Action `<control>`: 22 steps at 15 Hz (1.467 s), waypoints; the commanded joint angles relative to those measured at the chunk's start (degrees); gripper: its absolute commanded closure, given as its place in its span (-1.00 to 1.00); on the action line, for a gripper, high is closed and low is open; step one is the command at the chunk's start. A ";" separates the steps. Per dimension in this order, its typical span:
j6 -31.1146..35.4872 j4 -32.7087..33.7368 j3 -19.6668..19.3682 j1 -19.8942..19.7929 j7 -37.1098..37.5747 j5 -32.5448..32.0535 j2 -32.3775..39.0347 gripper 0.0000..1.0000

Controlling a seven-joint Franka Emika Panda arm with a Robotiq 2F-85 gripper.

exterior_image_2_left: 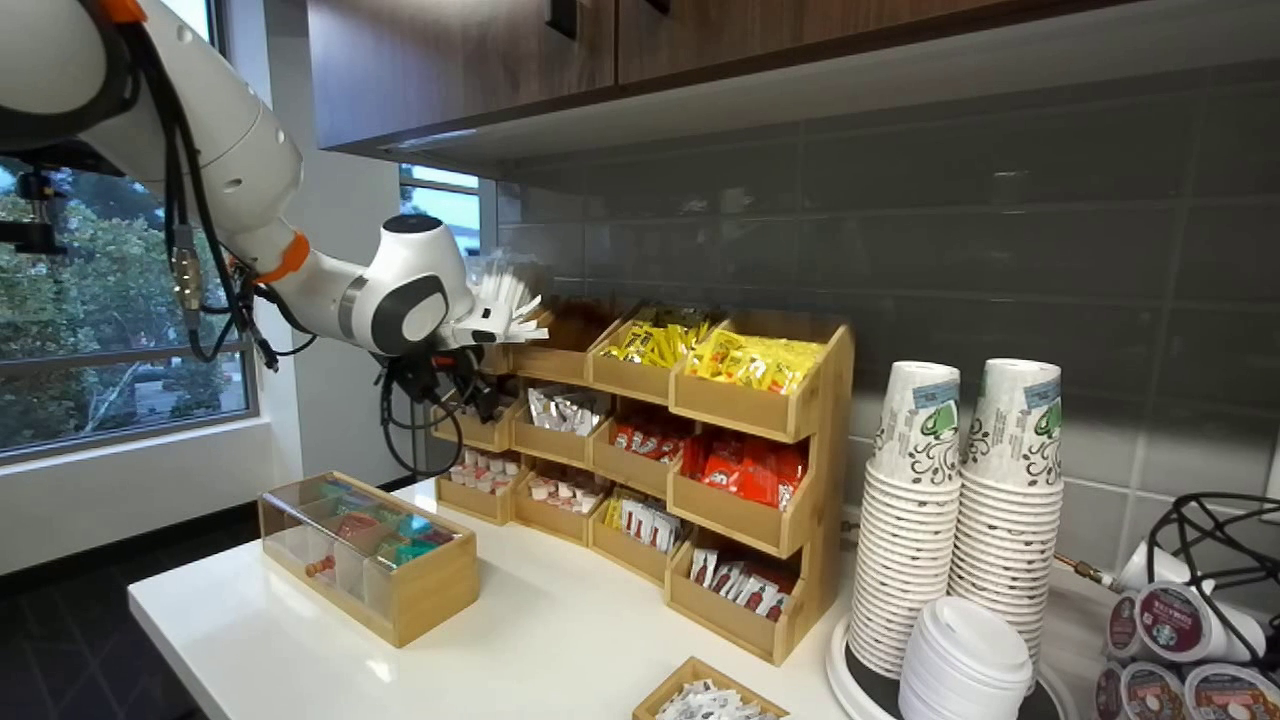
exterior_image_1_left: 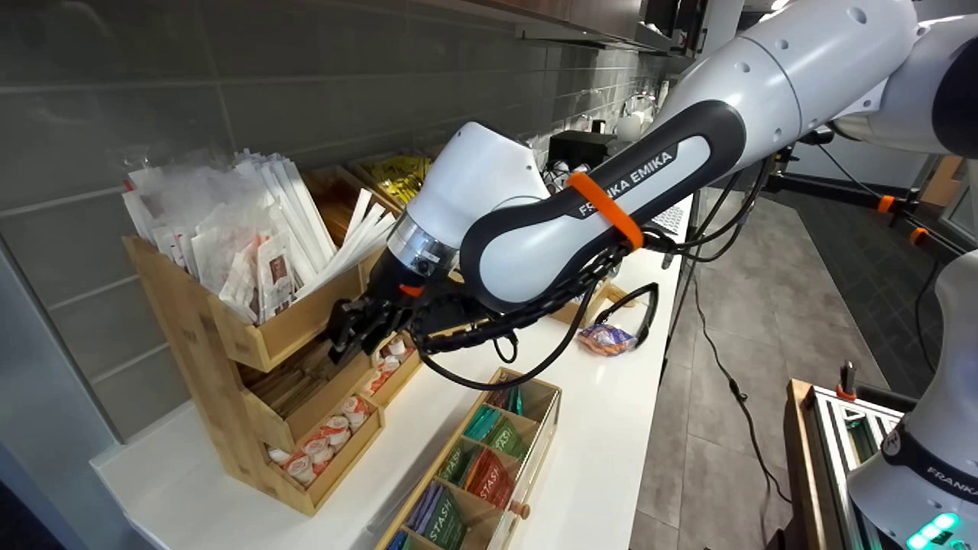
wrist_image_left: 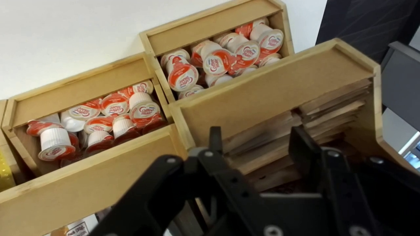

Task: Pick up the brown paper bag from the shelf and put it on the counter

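Note:
The shelf (exterior_image_1_left: pixel 218 416) is a tiered light-wood rack, also in the other views (exterior_image_2_left: pixel 832 470) (wrist_image_left: pixel 272 93). Several thin brown paper bags (wrist_image_left: pixel 262 131) lie packed flat in its middle-tier end bin; they also show in an exterior view (exterior_image_1_left: pixel 294 382). My gripper (wrist_image_left: pixel 257 142) is open and empty, its two fingers spread over this bin with the bags between and below them. In both exterior views the gripper (exterior_image_1_left: pixel 348 340) (exterior_image_2_left: pixel 485 400) is at that bin, below the straw bin. Whether a finger touches a bag I cannot tell. The white counter (exterior_image_1_left: pixel 603 428) (exterior_image_2_left: pixel 540 640) lies under the shelf.
Creamer cups (wrist_image_left: pixel 215 62) fill the bins below. White straws and packets (exterior_image_1_left: pixel 290 221) stand in the bin above. A divided wooden tea box (exterior_image_1_left: pixel 552 428) stands before the shelf. Cup stacks (exterior_image_2_left: pixel 905 540) stand at its far end. A cabinet (exterior_image_2_left: pixel 460 70) hangs overhead.

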 commanded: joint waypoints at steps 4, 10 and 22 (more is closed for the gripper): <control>2.77 0.31 0.66 0.14 -3.49 -0.17 -0.11 -0.14; 4.63 0.34 0.63 0.35 -8.79 -2.25 0.49 -0.22; 3.21 1.03 -0.73 0.79 -12.01 -5.76 1.38 -0.25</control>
